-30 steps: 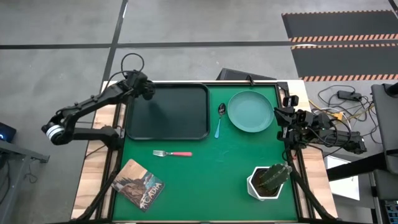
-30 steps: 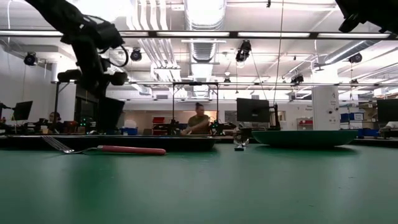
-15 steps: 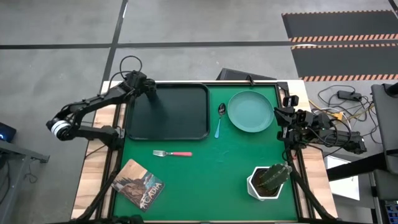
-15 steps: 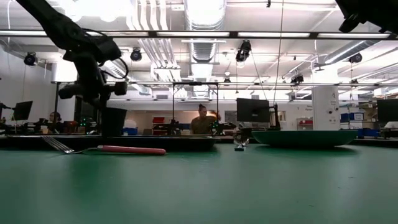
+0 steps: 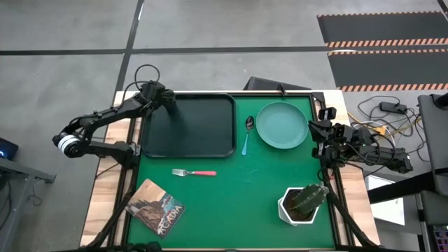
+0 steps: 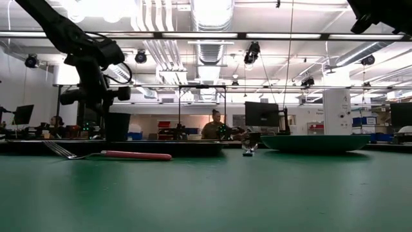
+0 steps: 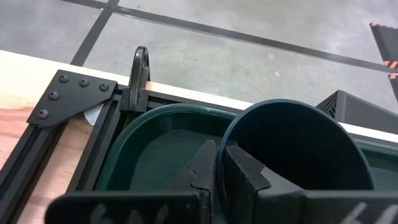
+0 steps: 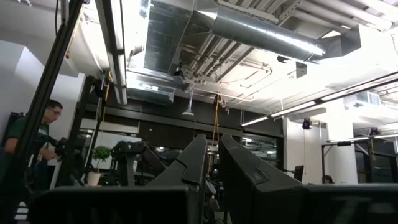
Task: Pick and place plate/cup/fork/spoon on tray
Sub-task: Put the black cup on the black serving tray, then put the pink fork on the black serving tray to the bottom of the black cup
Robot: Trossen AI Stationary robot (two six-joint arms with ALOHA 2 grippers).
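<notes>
Over the tray's far left corner I have the cup (image 7: 292, 155) pinched by its rim in the left claw (image 7: 216, 168), one finger inside the wall and one outside, clamped on it. From the low view the cup (image 6: 117, 125) looks to hang at or just above the tray (image 5: 189, 126); I cannot tell whether its base touches.

So I judge the step in hand to be placing the cup, the first of the four items. Next I need to settle it flat on the tray floor, clear of the raised rim, then part the fingers and lift straight up so the inner finger does not drag the cup over.

Everything else waits on the green tabletop (image 5: 238, 196). The spoon (image 5: 247, 133) lies just beside the tray's right edge, the plate (image 5: 281, 126) just beyond it. The fork (image 5: 194, 173) lies nearer the front, a little apart from the tray.

My right claw (image 5: 313, 131) is parked at the tabletop's right edge near the plate, fingers drawn close together, holding nothing. I'd take the plate with that arm afterwards.
</notes>
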